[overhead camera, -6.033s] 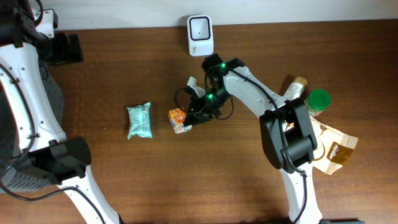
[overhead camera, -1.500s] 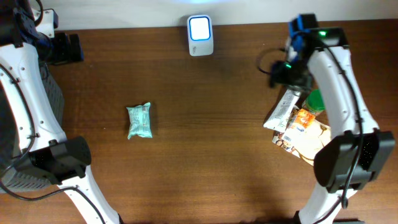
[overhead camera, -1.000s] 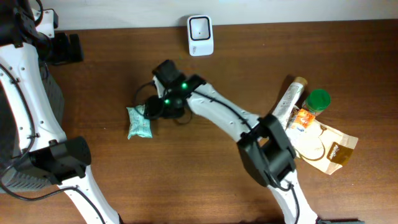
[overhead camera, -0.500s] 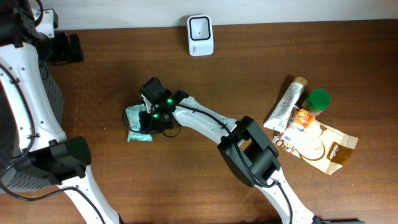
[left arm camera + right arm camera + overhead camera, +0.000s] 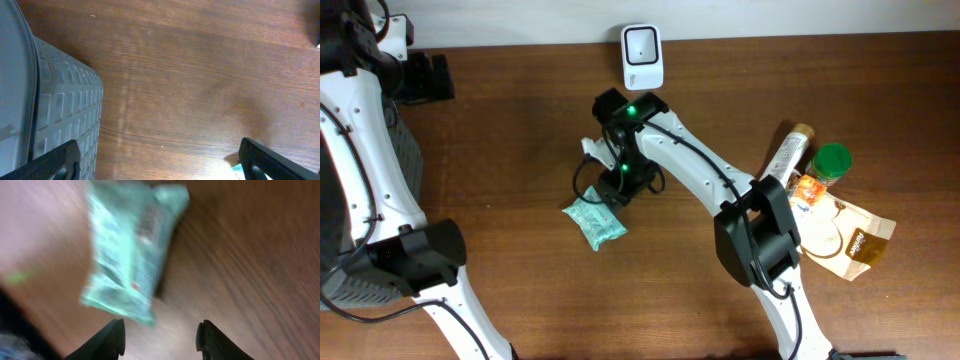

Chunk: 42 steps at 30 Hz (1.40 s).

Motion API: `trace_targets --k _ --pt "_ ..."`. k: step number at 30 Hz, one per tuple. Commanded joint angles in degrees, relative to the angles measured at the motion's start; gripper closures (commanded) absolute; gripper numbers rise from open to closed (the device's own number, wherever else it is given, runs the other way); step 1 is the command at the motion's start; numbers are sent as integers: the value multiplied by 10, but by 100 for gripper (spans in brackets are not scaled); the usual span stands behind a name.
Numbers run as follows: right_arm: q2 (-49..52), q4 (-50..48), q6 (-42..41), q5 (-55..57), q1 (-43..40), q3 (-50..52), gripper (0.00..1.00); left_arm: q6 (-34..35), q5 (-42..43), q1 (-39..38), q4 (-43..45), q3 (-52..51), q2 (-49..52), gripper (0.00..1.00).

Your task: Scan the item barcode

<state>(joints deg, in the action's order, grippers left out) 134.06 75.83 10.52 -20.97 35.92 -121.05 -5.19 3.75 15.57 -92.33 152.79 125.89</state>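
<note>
The right gripper (image 5: 160, 332) was seen with its fingers apart, clamped on nothing. Just beyond its fingertips, the pale green crinkly plastic snack packet (image 5: 132, 255) was seen lying flat on the brown wooden table (image 5: 245, 265). It was judged light, soft and slippery, best pinched across its narrow middle. Farther off, the white boxy scanner (image 5: 642, 55) was seen.
</note>
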Motion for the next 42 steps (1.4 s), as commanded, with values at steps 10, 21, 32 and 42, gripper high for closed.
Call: trace_targets --k 10,21,32,42 --pt "-5 -97 -310 -2 146 83 51 -11 6 3 1 2 -8 1" --pt "-7 -77 -299 96 105 97 51 -11 6 3 1 2 -8 1" --pt "-11 -27 -88 -173 -90 47 41 -11 6 3 1 2 -8 1" --pt "22 -204 -130 -271 -66 185 27 -11 6 3 1 2 -8 1"
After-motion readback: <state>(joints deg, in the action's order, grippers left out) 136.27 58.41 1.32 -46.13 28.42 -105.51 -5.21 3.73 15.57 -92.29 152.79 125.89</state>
